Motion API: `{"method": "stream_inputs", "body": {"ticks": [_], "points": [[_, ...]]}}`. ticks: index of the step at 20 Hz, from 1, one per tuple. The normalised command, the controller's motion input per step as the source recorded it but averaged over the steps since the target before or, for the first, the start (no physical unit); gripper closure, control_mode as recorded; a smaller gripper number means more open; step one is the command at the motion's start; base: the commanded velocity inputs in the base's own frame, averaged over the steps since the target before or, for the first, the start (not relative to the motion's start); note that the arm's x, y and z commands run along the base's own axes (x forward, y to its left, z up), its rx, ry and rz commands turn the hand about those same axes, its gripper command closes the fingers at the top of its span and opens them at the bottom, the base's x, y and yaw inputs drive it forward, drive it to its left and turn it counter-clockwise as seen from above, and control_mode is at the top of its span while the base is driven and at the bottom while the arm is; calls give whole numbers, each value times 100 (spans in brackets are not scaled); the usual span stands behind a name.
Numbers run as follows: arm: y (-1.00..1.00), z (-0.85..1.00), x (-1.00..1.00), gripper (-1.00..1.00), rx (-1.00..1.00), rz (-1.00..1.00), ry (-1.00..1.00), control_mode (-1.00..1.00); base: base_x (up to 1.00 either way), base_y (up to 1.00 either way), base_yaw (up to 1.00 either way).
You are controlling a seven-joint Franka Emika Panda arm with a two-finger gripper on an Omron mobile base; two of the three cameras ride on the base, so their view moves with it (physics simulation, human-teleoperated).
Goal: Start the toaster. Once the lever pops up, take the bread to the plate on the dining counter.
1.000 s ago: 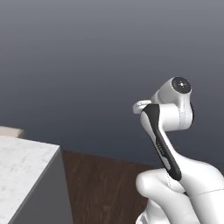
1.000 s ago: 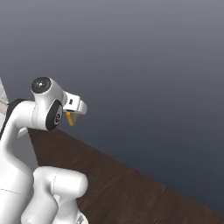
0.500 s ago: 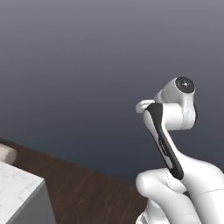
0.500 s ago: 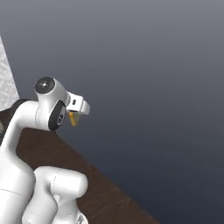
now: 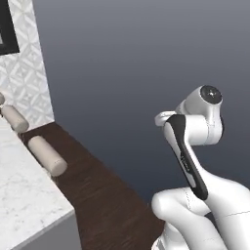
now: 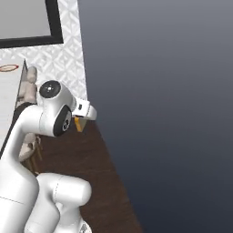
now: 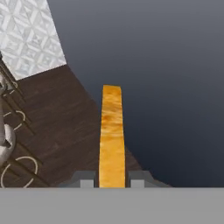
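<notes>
While the base is being swung round, the whole scene in both base views has shifted from a second ago: the blank grey wall has been joined by a patterned white tiled wall [image 5: 29,73] and a dark-framed panel [image 6: 27,22], so it's the cameras that have moved, not the things. A white marble table [image 5: 29,205] is now seen at the lower left of the left base view, with pale padded stools [image 5: 46,155] beside it on the dark wood floor [image 5: 112,195]. In the right base view that same table [image 6: 9,95], judged to be the dining counter, is seen far off, and a red-rimmed plate [image 6: 8,68] can be made out on it.

The arm is kept folded up high, same pose as before. The claw [image 7: 112,178] is clenched on the bread [image 7: 111,135], held edge-on between the finger tips [image 7: 86,180]; an orange corner [image 6: 80,124] is also glimpsed under the hand.

So the toaster part looks done, and the carry towards the plate is judged to be under way, with some driving left.
</notes>
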Motion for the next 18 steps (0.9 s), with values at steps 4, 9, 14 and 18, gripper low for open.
{"method": "stream_inputs", "body": {"ticks": [4, 9, 14, 18], "points": [[0, 0, 0, 100, 0, 0, 0, 100, 68, -44, 67], [0, 0, 0, 100, 0, 0, 0, 100, 82, -37, 61], [0, 0, 0, 100, 0, 0, 0, 100, 100, -50, 48], [0, 0, 0, 100, 0, 0, 0, 100, 100, -77, 35]]}}
